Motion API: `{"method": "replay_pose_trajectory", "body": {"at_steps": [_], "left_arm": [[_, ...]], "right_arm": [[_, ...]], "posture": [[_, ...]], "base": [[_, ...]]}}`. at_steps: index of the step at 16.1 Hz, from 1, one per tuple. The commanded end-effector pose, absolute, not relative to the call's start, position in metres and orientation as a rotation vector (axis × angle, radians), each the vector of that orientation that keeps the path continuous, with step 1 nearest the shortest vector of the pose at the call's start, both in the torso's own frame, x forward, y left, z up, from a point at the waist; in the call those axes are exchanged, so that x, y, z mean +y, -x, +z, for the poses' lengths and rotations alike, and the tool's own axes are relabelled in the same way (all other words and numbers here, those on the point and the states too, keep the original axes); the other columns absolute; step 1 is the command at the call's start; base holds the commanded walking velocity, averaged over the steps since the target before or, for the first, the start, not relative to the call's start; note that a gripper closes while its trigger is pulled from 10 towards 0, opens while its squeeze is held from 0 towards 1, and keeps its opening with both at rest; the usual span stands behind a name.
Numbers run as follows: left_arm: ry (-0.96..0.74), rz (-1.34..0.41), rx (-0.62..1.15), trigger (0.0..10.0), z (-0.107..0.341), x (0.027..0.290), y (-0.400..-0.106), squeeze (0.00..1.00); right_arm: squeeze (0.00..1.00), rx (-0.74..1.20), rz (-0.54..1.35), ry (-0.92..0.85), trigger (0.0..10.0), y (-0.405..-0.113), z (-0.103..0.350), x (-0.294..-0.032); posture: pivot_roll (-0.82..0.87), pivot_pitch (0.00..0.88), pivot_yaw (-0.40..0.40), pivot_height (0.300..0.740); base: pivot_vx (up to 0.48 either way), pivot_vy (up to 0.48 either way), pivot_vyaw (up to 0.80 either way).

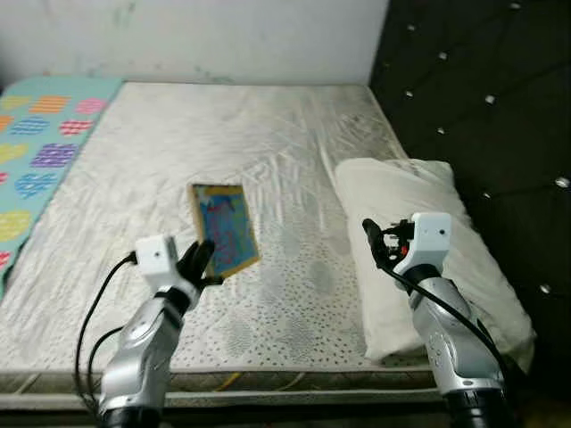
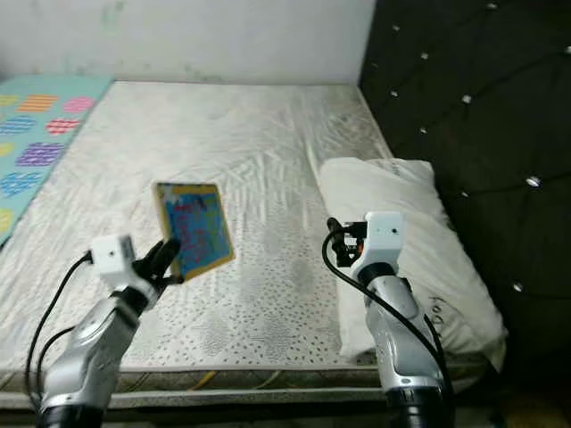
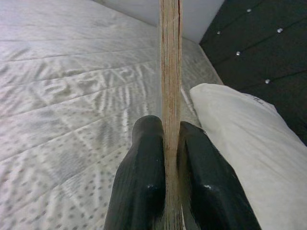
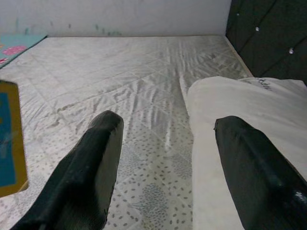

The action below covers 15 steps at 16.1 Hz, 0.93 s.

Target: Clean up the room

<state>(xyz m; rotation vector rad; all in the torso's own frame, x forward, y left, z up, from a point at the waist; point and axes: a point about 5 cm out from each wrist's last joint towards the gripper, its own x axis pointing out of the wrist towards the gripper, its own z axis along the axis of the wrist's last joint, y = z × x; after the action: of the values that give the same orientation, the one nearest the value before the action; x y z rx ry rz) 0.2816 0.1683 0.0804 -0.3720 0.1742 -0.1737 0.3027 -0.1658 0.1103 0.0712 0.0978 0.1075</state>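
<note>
Left hand point(image 1: 202, 265) is out over the near part of the bare white patterned mattress point(image 1: 268, 160), fingers clamped on the near edge of a flat rectangular book with a yellow-brown border and a blue, pink-marked cover point(image 1: 225, 228). From the head camera the book shows its cover face, held above the mattress, its long axis running away from the robot toward the far wall, leaning a little to the robot's left at the far end. The left wrist view gives what the head view cannot: the book point(image 3: 170, 96) seen dead edge-on, a thin tan strip with a red line, squeezed between the two black fingers point(image 3: 139, 182), pointing straight out along them.

Right hand point(image 1: 375, 241) hovers over the inner edge of the white pillow point(image 1: 419, 241), fingers spread wide, holding nothing. Its wrist view shows the gap between the fingers point(image 4: 86, 177) straddling the line where the pillow point(image 4: 249, 110) meets the mattress, and catches one corner of the book point(image 4: 9, 139) off to the side.

A black tufted headboard point(image 1: 482, 107) lines the robot's right, a turquoise mat with coloured hearts point(image 1: 36, 152) the left.
</note>
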Motion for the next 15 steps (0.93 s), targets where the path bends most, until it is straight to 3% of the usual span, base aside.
{"method": "replay_pose_trajectory", "body": {"at_steps": [1,15], "left_arm": [[0.367,-0.23,0.127,10.0,0.0934,0.1643,-0.2812,0.0],[0.381,-0.252,0.126,10.0,0.0989,0.1591,-0.282,0.0]], "right_arm": [[0.0,0.098,0.099,-0.071,10.0,-0.301,0.1118,-0.1692],[0.0,0.1,0.079,-0.087,10.0,-0.3017,0.1117,-0.1684]], "posture": [[-0.16,0.0,-0.005,0.74],[-0.16,0.0,0.008,0.74]], "base": [[0.0,0.0,0.0],[0.0,0.0,-0.8]]}}
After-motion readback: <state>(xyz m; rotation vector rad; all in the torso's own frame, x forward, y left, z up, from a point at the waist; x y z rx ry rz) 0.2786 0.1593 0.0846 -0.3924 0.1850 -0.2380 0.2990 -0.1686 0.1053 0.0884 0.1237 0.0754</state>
